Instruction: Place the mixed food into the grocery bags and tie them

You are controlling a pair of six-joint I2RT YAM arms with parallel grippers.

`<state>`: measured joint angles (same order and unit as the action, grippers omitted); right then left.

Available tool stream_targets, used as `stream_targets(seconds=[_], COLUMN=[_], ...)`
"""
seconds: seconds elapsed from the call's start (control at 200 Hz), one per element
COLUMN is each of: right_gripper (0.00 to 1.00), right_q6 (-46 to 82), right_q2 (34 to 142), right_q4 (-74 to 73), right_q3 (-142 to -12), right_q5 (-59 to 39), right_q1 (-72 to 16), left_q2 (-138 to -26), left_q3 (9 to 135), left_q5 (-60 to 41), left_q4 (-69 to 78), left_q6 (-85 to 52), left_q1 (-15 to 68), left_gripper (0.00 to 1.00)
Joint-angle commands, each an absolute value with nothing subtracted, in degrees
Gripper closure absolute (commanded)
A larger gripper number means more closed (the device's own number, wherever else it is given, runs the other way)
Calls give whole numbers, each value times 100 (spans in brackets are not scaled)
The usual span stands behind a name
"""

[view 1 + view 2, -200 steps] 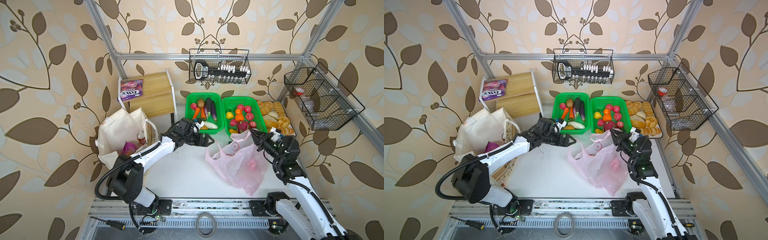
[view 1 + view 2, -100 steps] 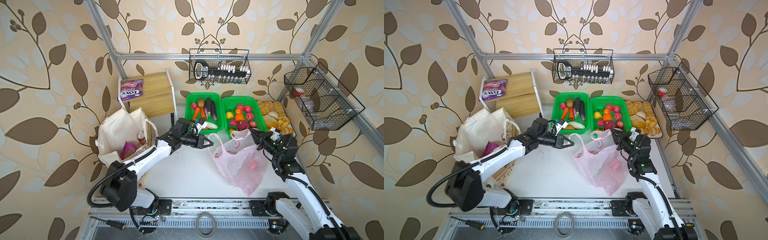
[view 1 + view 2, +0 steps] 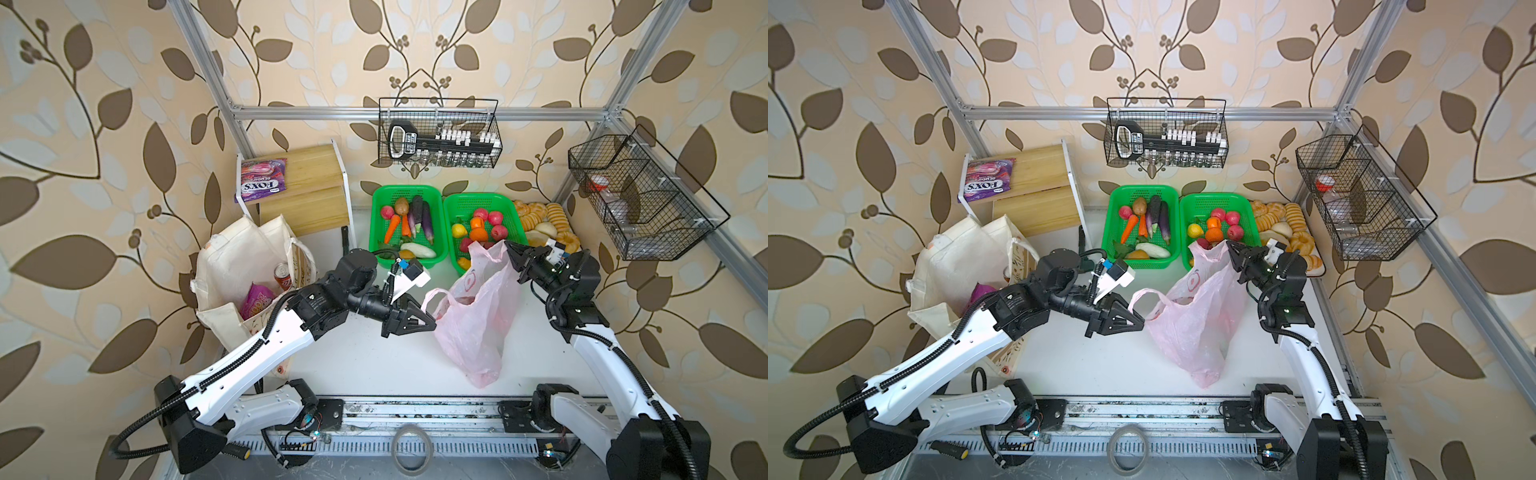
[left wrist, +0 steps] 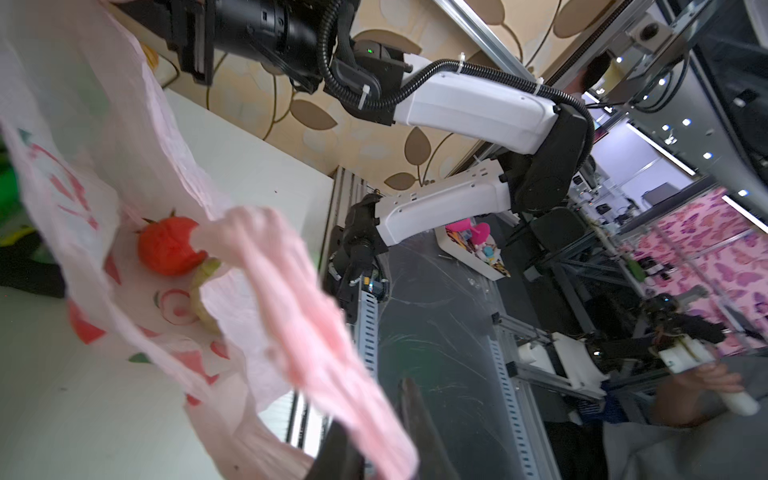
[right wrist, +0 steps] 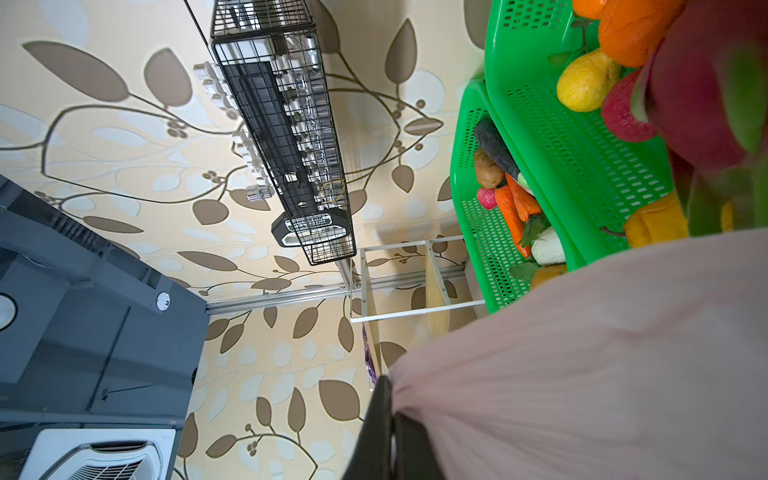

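The translucent pink bag point(image 3: 473, 320) point(image 3: 1187, 328) lies on the white table, its mouth stretched between both grippers. My left gripper point(image 3: 433, 322) point(image 3: 1141, 322) is slightly open around the near handle point(image 4: 307, 332), which runs between its fingers point(image 4: 415, 415). My right gripper point(image 3: 509, 249) point(image 3: 1230, 248) point(image 5: 392, 415) is shut on the far handle point(image 5: 582, 374), held above the basket edge. Inside the bag a red vegetable point(image 4: 168, 245) lies beside a pale green piece point(image 4: 205, 291). The cream tote point(image 3: 237, 266) point(image 3: 955, 257) stands at the left, holding a red can point(image 3: 283, 276) and a purple packet point(image 3: 255, 297).
Two green baskets point(image 3: 376, 199) point(image 3: 451, 201) of vegetables and fruit stand behind the bag, with bread rolls point(image 3: 540, 216) to their right. A wooden shelf point(image 3: 307, 187) carries a purple-pink FOX'S packet point(image 3: 262, 183). Wire baskets point(image 3: 440, 133) point(image 3: 640, 195) hang on the frame.
My left gripper has moved back and up from the basket's edge to the bag's near handle and mostly closed around it. The right gripper kept its grip and lifted its handle slightly.
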<state>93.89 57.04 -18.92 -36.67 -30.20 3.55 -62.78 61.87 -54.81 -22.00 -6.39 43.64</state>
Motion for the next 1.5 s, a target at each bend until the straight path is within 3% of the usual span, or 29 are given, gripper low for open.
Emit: stream_targets(seconds=[0.0,0.455,0.63,0.81,0.975,1.34,1.495], right_gripper=[100,100,100,100,100,100,100], right_q6=[9694,9766,9813,9842,9869,9892,9896], right_q2=[5672,5287,5220,5126,5041,4940,4960], right_q4=[-2111,-1993,-1999,-1985,-1989,-1967,-2010], right_q3=[-3781,-3551,-3510,-3439,-3388,-3357,-3375], right_q5=[-3198,-3265,-3290,-3276,-3296,-3342,-3375], right_q1=[376,378,393,404,404,404,404], left_q2=[-6425,-5409,-5125,-5582,-6766,-10210,-11351], left_q3=[6558,6364,6559,7015,7455,9805,10796], left_q5=[-5167,-2269,-1782,513,-1011,-883,-221], left_q4=[-2490,-1341,-1208,-1892,-2052,-2957,-2991], left_q6=[-185,-429,-509,-1286,-2717,-2375,-2305], left_q1=[4421,4403,4403,3988,2318,2259,2259], left_gripper=[53,1,1,1,9,15,17])
